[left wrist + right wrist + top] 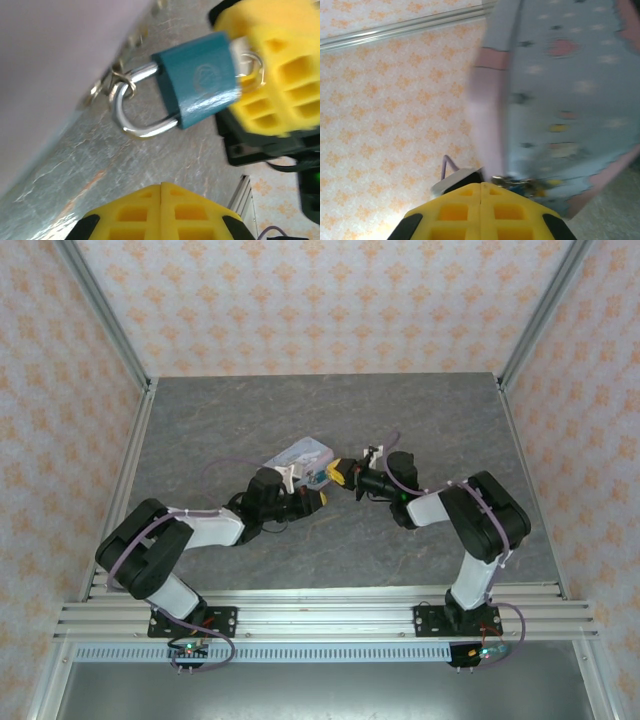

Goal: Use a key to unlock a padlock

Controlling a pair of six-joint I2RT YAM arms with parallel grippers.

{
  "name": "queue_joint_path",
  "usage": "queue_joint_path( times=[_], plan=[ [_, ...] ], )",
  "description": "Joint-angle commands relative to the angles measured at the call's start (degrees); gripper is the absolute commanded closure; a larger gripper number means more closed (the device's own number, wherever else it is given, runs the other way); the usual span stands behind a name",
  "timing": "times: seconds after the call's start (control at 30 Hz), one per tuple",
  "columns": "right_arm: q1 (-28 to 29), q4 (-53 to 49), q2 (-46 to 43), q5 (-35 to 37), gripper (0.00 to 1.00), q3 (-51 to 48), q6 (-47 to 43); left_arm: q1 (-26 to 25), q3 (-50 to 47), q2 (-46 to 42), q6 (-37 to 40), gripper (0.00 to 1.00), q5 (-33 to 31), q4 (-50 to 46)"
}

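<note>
Yellow pads of the left gripper are pressed together, holding nothing, just short of the padlock. The right gripper, likewise closed, meets the padlock's base. The tin crowds the shackle from behind; bare grey table stretches to the walls.

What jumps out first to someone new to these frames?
The teal padlock with its silver shackle is close up in the left wrist view, its base end against the right gripper's yellow fingers. From above, both arms meet at the middle of the grey table, the left gripper shut beside a pale-blue cartoon tin. That tin looms large in the right wrist view.
</note>
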Motion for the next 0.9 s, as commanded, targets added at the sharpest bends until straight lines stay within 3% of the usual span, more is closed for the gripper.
queue_joint_path(
  times=[0.0, 0.37, 0.6, 0.63, 0.7, 0.87],
  plan=[
    [0.4, -1.5, -2.3, -0.6, 1.0, -0.7, -2.5, 0.8, 0.6, 1.4, 3.2, 1.0, 1.7, -3.0],
    [0.6, -1.5, 2.8, 1.3, 0.98, -3.9, -5.7, 3.7, -2.7, -0.8, 5.2, 1.0, 3.8, -2.9],
    [0.7, -14.3, -0.4, 1.9, 0.6, -2.3, -16.4, 6.6, -6.4, -12.6, 1.8, 0.98, 0.9, -5.4],
    [0.8, -16.5, -1.2, 2.1, 0.56, -1.9, -18.0, 6.8, -7.0, -15.2, 1.5, 0.93, -0.1, -6.8],
    [1.1, -20.9, -2.4, 2.4, 0.5, -1.0, -21.5, 7.0, -7.3, -19.8, 1.4, 0.72, -2.4, -10.9],
    [2.5, -33.0, -4.5, 4.5, 0.44, 2.3, -31.7, 7.4, -8.6, -28.9, 0.0, 0.33, -6.3, -17.7]
  ],
)
